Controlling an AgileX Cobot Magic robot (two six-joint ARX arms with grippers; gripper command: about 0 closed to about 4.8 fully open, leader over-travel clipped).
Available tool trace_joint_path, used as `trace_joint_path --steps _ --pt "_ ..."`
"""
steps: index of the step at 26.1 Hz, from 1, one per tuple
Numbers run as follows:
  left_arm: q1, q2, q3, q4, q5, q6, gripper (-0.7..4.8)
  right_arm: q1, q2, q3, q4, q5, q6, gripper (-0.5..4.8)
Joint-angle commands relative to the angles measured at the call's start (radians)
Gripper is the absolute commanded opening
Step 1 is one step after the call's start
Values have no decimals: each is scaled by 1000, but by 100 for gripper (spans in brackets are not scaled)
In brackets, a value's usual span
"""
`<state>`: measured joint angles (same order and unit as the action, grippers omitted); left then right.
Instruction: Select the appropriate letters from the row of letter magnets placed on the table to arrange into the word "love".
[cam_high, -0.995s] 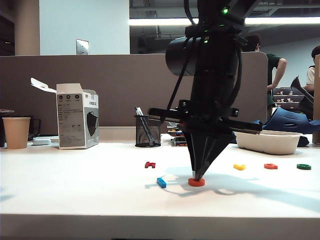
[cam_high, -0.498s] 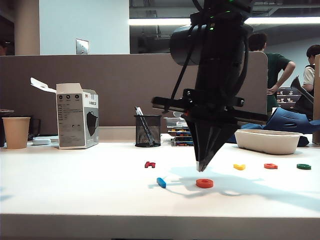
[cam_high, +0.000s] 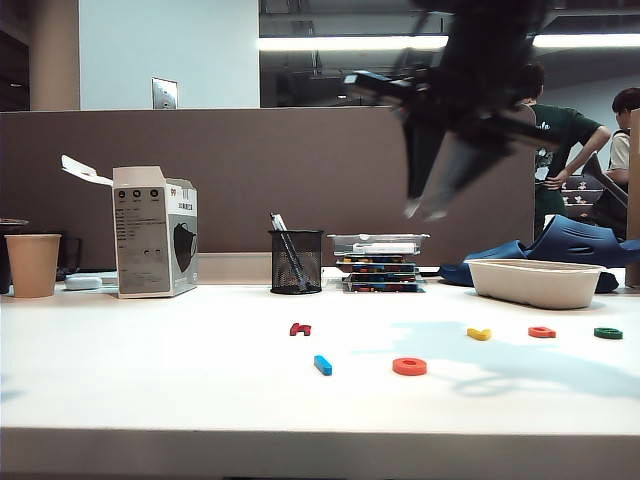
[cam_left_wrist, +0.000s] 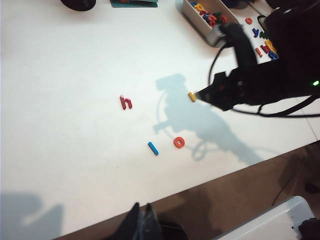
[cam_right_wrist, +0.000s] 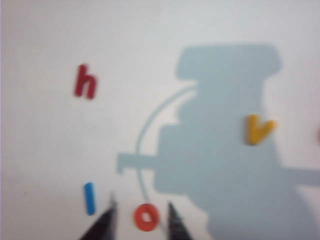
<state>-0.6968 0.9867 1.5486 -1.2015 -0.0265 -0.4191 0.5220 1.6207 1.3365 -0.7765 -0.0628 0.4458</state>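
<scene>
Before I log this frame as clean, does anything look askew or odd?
Only the blue bar: it lies slanted beside the orange-red ring, not upright like an l. The right gripper hangs open above; the left gripper is held high above the table.

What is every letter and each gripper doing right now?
blue l: flat on the table, beside the ring.
orange-red o: flat, let go.
yellow v: flat, untouched.
dark red h: flat, apart.
orange-red angular letter: flat.
dark green letter: flat.
right gripper: open, empty, above the o.
left gripper: shut, high above the table.
</scene>
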Motion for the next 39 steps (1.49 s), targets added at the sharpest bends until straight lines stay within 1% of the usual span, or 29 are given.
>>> trace_joint_path --steps 1,2,5,7,8,10,11,14,19,20,21,23,24,27,30,39 --pt "0 -3 5 5 4 4 -5 -54 -36 1 -39 27 -51 117" --pt "0 -3 5 5 4 4 -5 -70 -40 1 -48 40 -67 117" --pt "0 -3 5 5 4 4 -5 -139 -38 0 -106 97 -176 118" --pt "0 -3 5 3 4 4 -5 -157 -36 -2 -114 112 -193 118" --pt "0 -3 5 3 4 4 -5 -164 -36 -2 -113 117 -198 123" --pt "0 -2 5 4 4 4 -5 -180 -36 -2 -99 113 -216 159" --pt "0 -2 5 5 4 4 -5 -183 -35 -2 -91 112 -216 168" --pt "0 -2 5 6 4 4 -5 -182 -27 -2 -67 77 -246 172" --pt "0 -2 5 6 3 4 -5 -182 41 -1 -10 -59 -313 172" --pt "0 -2 5 6 4 4 -5 -182 62 -1 -3 -73 -327 171" --pt "0 -2 5 6 4 4 -5 -182 79 -1 0 -74 -338 171" --pt "0 -2 5 6 4 3 -5 -182 137 0 14 -75 -404 171" --pt "0 -2 5 6 4 3 -5 -182 171 0 27 -92 -438 171" --pt "0 -2 5 6 4 3 -5 -182 219 0 44 -94 -453 171" --pt "0 -2 5 5 4 2 -5 -182 255 0 70 -92 -514 171" --pt "0 -2 5 5 4 1 -5 -182 259 1 153 -90 -537 171"
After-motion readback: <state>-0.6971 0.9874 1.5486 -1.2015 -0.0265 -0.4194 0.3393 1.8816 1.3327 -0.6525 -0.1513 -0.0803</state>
